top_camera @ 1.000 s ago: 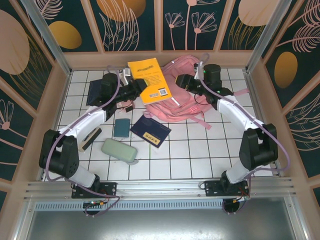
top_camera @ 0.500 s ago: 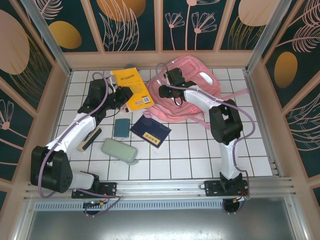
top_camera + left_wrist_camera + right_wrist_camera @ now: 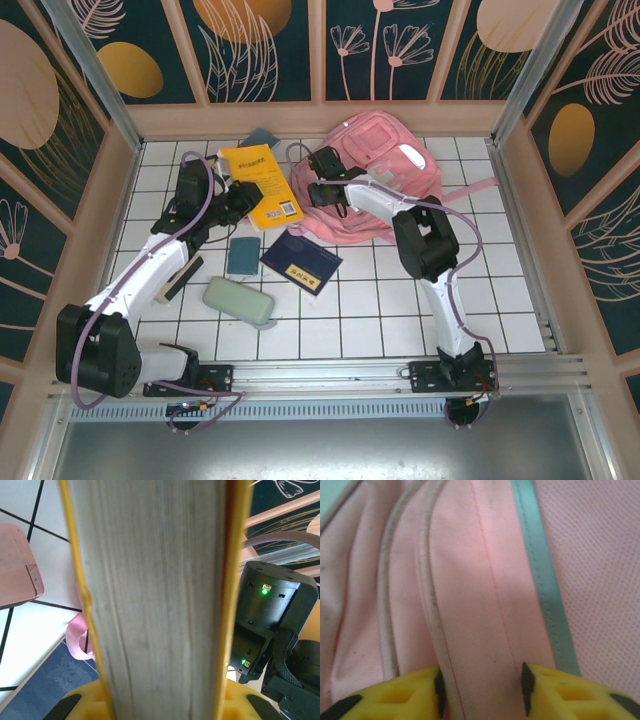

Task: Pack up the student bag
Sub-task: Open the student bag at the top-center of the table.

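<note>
Student bag (image 3: 395, 190) — pink backpack with pale stripe and piping, slumped at the table's far centre-right. Packing barely begun.
- Yellow book (image 3: 262, 180): pinched in left gripper (image 3: 162, 707), beside the bag, not in.
- Teal notebook (image 3: 241, 255), navy booklet (image 3: 302, 263), green pencil case (image 3: 239, 300): loose on the tiles.
- Right gripper (image 3: 480, 690): astride a bag fold — grip uncertain.

From my end: the student bag (image 3: 385, 180) lies at the back right of the counter (image 3: 380, 310). Just left of it, my left claw (image 3: 242, 198) has the book (image 3: 262, 180) clamped. In front of those, a notebook (image 3: 241, 255) and folder (image 3: 301, 262) lie side by side, with a case (image 3: 239, 300) nearer me
</note>
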{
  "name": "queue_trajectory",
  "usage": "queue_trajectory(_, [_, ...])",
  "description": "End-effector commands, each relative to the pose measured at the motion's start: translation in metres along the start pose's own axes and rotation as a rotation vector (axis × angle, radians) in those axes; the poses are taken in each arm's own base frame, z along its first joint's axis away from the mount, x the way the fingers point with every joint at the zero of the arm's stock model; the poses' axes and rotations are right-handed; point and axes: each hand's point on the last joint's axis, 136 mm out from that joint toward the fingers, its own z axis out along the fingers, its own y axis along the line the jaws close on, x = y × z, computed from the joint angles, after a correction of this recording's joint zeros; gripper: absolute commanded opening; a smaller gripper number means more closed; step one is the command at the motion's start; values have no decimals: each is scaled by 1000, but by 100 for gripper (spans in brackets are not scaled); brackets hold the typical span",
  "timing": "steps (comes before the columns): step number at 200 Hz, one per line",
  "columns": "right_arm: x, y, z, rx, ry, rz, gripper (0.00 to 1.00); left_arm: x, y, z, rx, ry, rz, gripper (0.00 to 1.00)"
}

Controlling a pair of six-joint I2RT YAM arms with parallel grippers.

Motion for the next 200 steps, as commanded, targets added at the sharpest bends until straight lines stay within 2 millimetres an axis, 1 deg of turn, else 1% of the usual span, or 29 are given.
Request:
queue_trajectory(1, [7, -14, 6, 81, 29, -12, 23, -12, -15, -8, 47, -50, 34, 0])
queue_trajectory(12, [1, -16, -1, 88, 11, -1, 5, -12, -17, -7, 60, -47, 37, 0])
queue_trajectory(17, [-3, -17, -5, 91, -4, 7, 0, -12, -17, -6, 58, -44, 42, 0])
queue_trajectory(31, [-16, -19, -21, 91, -49, 28, 0, -12, -14, -3, 46, -37, 51, 0])
queue_trajectory(52, [-41, -22, -52, 90, -118, 48, 0, -12, -13, 0, 53, -38, 47, 0])
queue_trajectory(67, [-58, -29, -76, 92, -163, 76, 0, -14, -12, 1, 57, -53, 45, 0])
queue_trajectory(87, [-76, -41, -104, 81, -200, 123, 0, -19, -12, 4, 52, -67, 58, 0])
queue_trajectory(102, [-85, -50, -120, 60, -205, 158, 0, -22, -13, 6, 49, -74, 65, 0])
queue_trajectory(115, [-89, -47, -133, 30, -207, 181, 0, -25, -15, 6, 56, -88, 70, 0])
queue_trajectory(117, [-90, -60, -134, 41, -207, 204, 0, -26, -16, 6, 59, -91, 70, 0])
queue_trajectory(119, [-91, -64, -136, 41, -207, 214, 0, -26, -16, 6, 59, -94, 70, 0])
queue_trajectory(142, [-99, -77, -158, -23, -223, 301, 0, -29, -18, 12, 82, -98, 64, 0])
queue_trajectory(143, [-99, -77, -159, -28, -224, 303, 0, -32, -24, 12, 93, -105, 68, 0])
queue_trajectory(145, [-100, -77, -161, -36, -226, 308, 0, -35, -28, 12, 105, -107, 72, 0])
queue_trajectory(156, [-105, -79, -172, -81, -240, 338, 0, -35, -33, 18, 138, -88, 59, 0])
queue_trajectory(160, [-107, -82, -176, -83, -249, 350, 0, -34, -34, 21, 150, -82, 52, 0])
queue_trajectory(162, [-108, -79, -178, -106, -249, 351, 0, -34, -35, 22, 158, -78, 49, 0])
queue_trajectory(187, [-120, -72, -198, -225, -272, 378, 0, -30, -46, 39, 231, -53, 14, 0])
queue_trajectory(200, [-126, -70, -208, -283, -285, 396, 0, -28, -58, 49, 254, -46, 26, 0])
